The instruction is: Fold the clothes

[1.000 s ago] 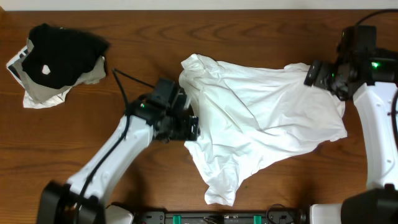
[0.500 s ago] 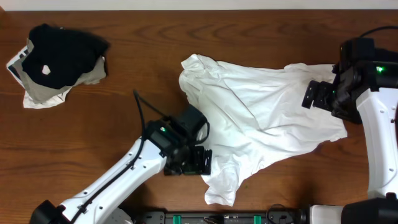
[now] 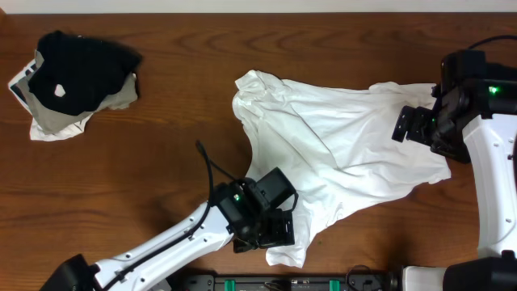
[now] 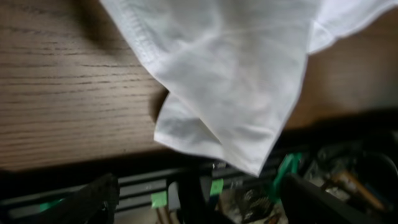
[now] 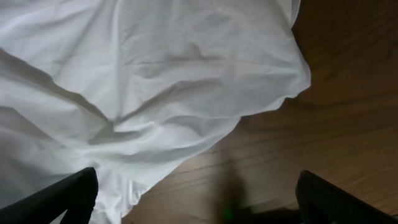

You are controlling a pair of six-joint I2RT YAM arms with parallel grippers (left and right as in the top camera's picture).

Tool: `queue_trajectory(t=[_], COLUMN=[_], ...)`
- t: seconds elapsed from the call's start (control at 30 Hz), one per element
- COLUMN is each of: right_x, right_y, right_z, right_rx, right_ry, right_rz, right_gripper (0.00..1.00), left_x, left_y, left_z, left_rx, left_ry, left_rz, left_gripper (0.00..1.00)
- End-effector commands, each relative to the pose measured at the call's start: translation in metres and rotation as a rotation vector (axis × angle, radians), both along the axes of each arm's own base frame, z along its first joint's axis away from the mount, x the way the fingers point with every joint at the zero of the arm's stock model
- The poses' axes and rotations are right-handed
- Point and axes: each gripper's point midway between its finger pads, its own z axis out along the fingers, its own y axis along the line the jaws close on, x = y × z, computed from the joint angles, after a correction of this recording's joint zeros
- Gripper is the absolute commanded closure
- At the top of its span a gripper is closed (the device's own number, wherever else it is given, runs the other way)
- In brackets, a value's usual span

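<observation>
Left hand (image 3: pixel 271 233): released, fingers spread, nothing between them. It hangs low over the near edge of the surface, beside the trailing tip of the T-shirt.
Left hand, wrist view (image 4: pixel 199 190): a hemmed, doubled-over corner of white cloth lies just ahead of the fingers and runs out to the surface's edge. No cloth sits inside the grip.
Right hand (image 3: pixel 408 125): released, fingers at full spread. It sits over the shirt's right-hand edge and grasps nothing.
Right hand, wrist view (image 5: pixel 196 186): rumpled white cloth fills the view, with a rounded fold edge and bare wood beyond it. Neither finger pinches the fabric.
T-shirt (image 3: pixel 339 153): lies crumpled and unfolded across the middle and right of the surface. One lobe is bunched toward the far left and a narrow lobe reaches down to the near edge. No print shows, so I cannot tell which face is up.
Surface (image 3: pixel 161 145): dark wood, bare between the shirt and the far-left corner.
Other garments: a black garment (image 3: pixel 77 69) with a white spot rests on a pale garment (image 3: pixel 48 121), well apart from the shirt.
Step in hand: judged to be spreading the shirt flat, with no fold made yet.
Next move calls for: lowering the left hand onto the near corner, clenching on the hem, and drawing it outward. The right hand takes the opposite edge so the cloth is tensioned and does not drag.
</observation>
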Motion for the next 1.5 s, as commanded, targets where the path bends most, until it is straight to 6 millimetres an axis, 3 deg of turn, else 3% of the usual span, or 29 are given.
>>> queue_trajectory(t=[0.0,0.13,0.4,0.67,1.13,1.17,1.33,1.47], right_x=[0.001,0.003,0.005,0.006,0.004,0.003,-0.012,-0.024], right_y=[0.002,0.002,0.001,0.001,0.001,0.001,-0.004,-0.027], right_z=[0.007,0.007,0.008,0.008,0.007,0.007,0.004,-0.001], right_rx=[0.005,0.005,0.004,0.004,0.003,0.004,-0.011,-0.085], right_ry=[-0.024,-0.032,-0.043,-0.044,-0.038,-0.034,0.028,0.066], right_rz=[-0.017,-0.017,-0.017,-0.017,-0.018,-0.018,-0.042,-0.157], right_gripper=[0.01,0.01,0.01,0.01,0.01,0.01,0.01,0.01], left_x=[-0.004,-0.002,0.009,-0.002,-0.006,-0.006,-0.006,-0.004], left_y=[0.012,0.009,0.003,-0.008,-0.028,-0.028,-0.028,-0.027], left_z=[-0.02,-0.037,-0.045,-0.058,-0.068,-0.068,-0.068,-0.069], left_rx=[0.064,0.024,0.001,-0.006,-0.046,-0.045,-0.044,-0.044], left_ry=[0.032,0.009,-0.027,0.071,0.069,0.069,0.067,0.053], left_rz=[0.119,0.131,0.184,0.18,0.137,0.137,0.137,0.124], left_gripper=[0.15,0.16,0.16,0.16,0.18,0.21,0.63,0.76])
